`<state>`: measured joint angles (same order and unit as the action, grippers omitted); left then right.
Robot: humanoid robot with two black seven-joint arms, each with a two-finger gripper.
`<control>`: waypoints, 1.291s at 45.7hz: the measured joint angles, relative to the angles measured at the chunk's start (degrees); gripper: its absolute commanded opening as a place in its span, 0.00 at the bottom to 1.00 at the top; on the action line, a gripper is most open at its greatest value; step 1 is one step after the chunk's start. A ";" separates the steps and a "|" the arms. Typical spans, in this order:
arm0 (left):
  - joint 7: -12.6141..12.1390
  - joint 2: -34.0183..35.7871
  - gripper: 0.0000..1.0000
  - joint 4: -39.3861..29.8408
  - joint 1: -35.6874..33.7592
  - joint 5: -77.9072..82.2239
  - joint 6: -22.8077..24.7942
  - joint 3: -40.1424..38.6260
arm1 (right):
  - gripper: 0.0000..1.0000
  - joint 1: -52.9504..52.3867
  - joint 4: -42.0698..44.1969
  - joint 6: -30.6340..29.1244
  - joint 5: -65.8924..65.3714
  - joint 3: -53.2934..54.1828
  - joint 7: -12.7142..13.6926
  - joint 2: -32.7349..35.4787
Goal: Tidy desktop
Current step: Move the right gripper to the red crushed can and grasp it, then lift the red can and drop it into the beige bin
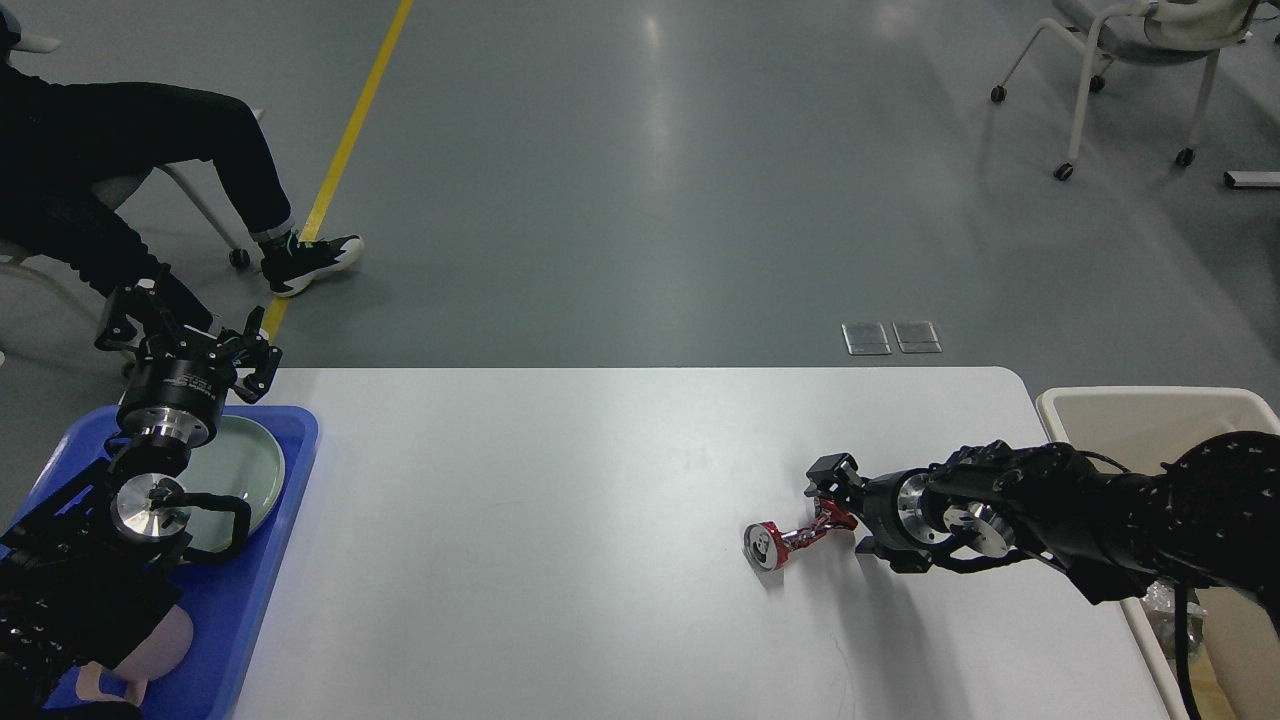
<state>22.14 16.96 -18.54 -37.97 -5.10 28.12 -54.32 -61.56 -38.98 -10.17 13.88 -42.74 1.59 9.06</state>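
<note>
The white desktop (560, 520) fills the lower middle of the head view. A crushed red can (790, 540) lies on its side right of centre, silver end facing left. My right gripper (848, 512) is low over the table at the can's right end, with one finger on each side of that end and the jaws apart. My left gripper (185, 325) is open and empty, held above the far edge of the blue tray (270, 560).
The blue tray holds a pale green plate (240, 470) and a pink item (160, 640). A beige bin (1140, 410) stands off the table's right edge. A seated person (120, 140) is at far left, a wheeled chair (1130, 60) at far right.
</note>
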 measured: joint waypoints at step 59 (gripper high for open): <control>0.00 0.00 0.97 0.00 0.00 0.00 0.00 0.00 | 0.30 -5.62 -5.02 -0.90 -0.44 0.39 -0.22 2.70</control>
<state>22.13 16.96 -18.54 -37.97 -5.10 28.12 -54.32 -67.18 -44.00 -11.07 13.45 -42.36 1.37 11.75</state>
